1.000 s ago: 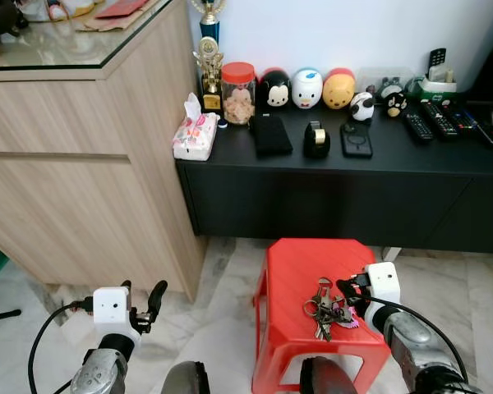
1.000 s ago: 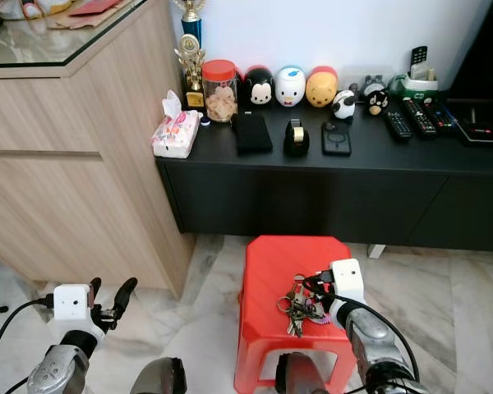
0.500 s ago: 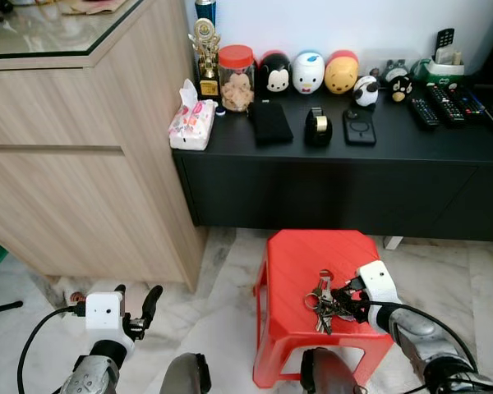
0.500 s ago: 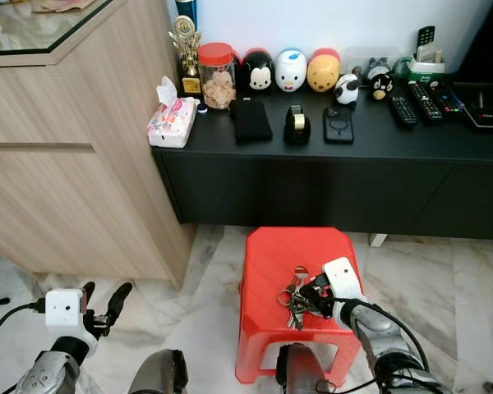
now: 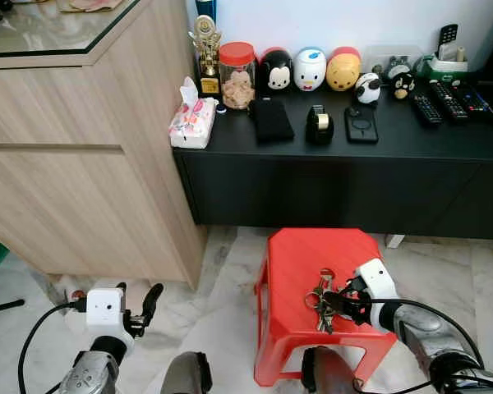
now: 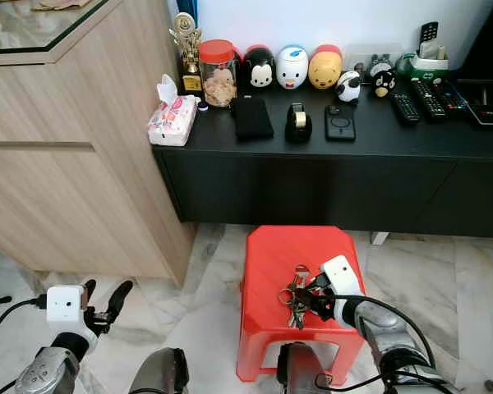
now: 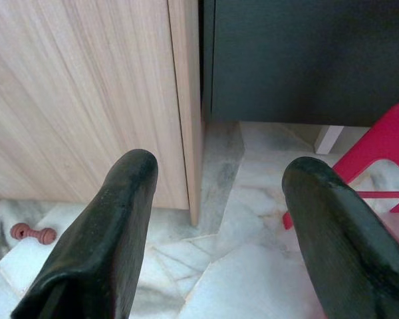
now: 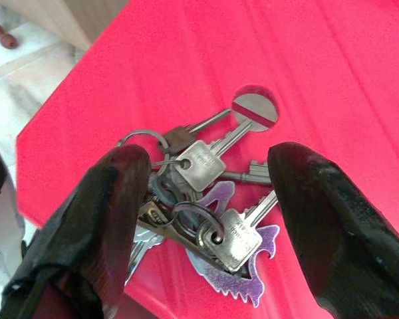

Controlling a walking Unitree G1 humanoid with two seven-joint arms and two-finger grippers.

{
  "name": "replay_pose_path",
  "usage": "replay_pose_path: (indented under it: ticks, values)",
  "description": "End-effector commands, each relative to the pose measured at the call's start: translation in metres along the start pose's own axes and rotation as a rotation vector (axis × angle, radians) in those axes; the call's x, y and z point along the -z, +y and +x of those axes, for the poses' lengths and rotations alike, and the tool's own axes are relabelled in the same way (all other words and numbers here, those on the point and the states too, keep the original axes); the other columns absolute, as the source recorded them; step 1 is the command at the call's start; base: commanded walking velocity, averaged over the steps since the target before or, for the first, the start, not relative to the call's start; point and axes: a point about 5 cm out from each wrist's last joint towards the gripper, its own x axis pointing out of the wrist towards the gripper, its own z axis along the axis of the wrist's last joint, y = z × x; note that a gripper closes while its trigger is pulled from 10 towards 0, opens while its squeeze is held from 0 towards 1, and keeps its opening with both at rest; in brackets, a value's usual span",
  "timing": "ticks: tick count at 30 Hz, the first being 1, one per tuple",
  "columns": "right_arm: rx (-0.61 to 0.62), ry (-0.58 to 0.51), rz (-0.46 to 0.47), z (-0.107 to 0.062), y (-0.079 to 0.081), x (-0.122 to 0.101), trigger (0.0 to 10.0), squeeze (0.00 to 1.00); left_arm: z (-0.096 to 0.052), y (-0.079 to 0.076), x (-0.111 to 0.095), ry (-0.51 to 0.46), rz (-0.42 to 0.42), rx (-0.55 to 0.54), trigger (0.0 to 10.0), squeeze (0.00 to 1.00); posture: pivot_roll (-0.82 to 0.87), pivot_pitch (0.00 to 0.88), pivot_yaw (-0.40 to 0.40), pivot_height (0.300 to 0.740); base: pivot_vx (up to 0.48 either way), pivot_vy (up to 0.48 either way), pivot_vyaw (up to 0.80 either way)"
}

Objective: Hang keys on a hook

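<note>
A bunch of keys (image 5: 320, 295) on rings, with a purple tag, lies on the top of a red plastic stool (image 5: 312, 250). My right gripper (image 5: 337, 301) is low over the stool and open. In the right wrist view its fingers (image 8: 113, 199) stand either side of the keys (image 8: 203, 199), one finger over the edge of the rings. My left gripper (image 5: 138, 292) hangs open low on the left above the marble floor, holding nothing; the left wrist view looks past its fingers (image 7: 120, 219) at the cabinet's foot.
A black low console (image 5: 353, 156) behind the stool carries a tissue pack (image 5: 192, 125), a jar, round toys and remotes. A tall wooden cabinet (image 5: 82, 180) stands at the left. A small red object (image 7: 32, 232) lies on the floor by its base.
The head view has tilted down and shifted slightly. My right gripper has edged a little closer over the keys, which still lie on the stool. The left arm is unmoved.
</note>
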Motion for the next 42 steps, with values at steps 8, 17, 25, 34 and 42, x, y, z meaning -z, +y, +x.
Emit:
replay_pose_path:
  ticks: [8,17,25,34,42]
  values:
    - [-0.106,0.086,-0.025,-0.009,0.0,0.016,10.0,0.0,0.001,0.001,-0.001,0.012,0.023,0.024,10.0,0.0,0.01,0.079,0.052,0.619,0.0,0.0,0.0]
    - [0.004,0.147,-0.044,-0.02,-0.016,0.023,10.0,0.0,-0.001,0.0,0.0,0.02,0.029,0.034,10.0,0.0,0.01,0.092,0.056,0.619,0.0,0.0,0.0]
    - [0.024,0.149,-0.044,-0.02,-0.016,0.024,10.0,0.0,-0.001,0.0,-0.001,0.022,0.034,0.037,10.0,0.0,0.02,0.1,0.059,0.619,0.0,0.0,0.0]
    - [-0.014,0.14,-0.045,-0.013,-0.006,0.024,10.0,0.0,0.0,0.002,-0.003,0.021,0.044,0.035,10.0,0.0,0.03,0.106,0.061,0.619,0.0,0.0,0.0]
    - [-0.016,0.144,-0.045,-0.01,-0.003,0.025,10.0,0.0,0.002,0.001,-0.004,0.019,0.05,0.04,10.0,0.0,0.03,0.108,0.062,0.619,0.0,0.0,0.0]
